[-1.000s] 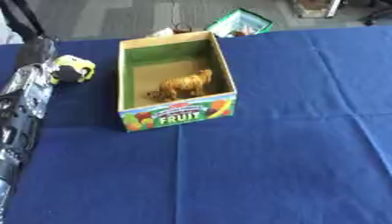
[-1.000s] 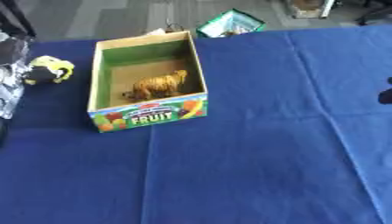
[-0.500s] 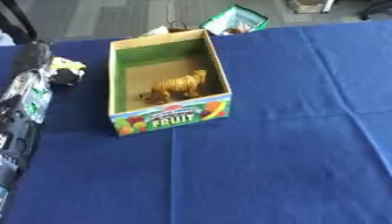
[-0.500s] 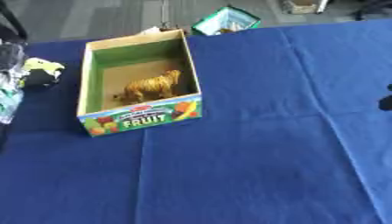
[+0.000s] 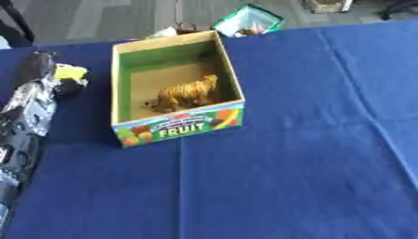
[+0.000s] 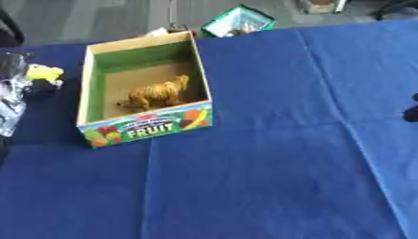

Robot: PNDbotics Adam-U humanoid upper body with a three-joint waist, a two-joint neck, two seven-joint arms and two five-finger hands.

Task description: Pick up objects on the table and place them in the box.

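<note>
"Left eye view first: what is hard to see?"

"The left hand (image 5: 37, 70) at the left edge. It is black and silver and it touches a small yellow and black thing (image 5: 69, 74). I cannot tell if its fingers are open or curled round that thing. The arm runs down off the bottom left."

"Where is the box?"

"The box (image 5: 176, 128) sits on the blue cloth of the table (image 5: 286, 177), upper middle. It says FRUIT on the front. A toy tiger (image 5: 186, 92) stands inside on the brown floor."

"And behind?"

"Grey floor past the far edge, and a green and white thing (image 5: 249, 21), partly hidden."

"Right eye view now?"

"Only a dark bit of the right hand (image 6: 411, 112) shows at the right edge, cut off. I cannot tell about its fingers. The yellow thing is just left of the box, not touching it."
</note>
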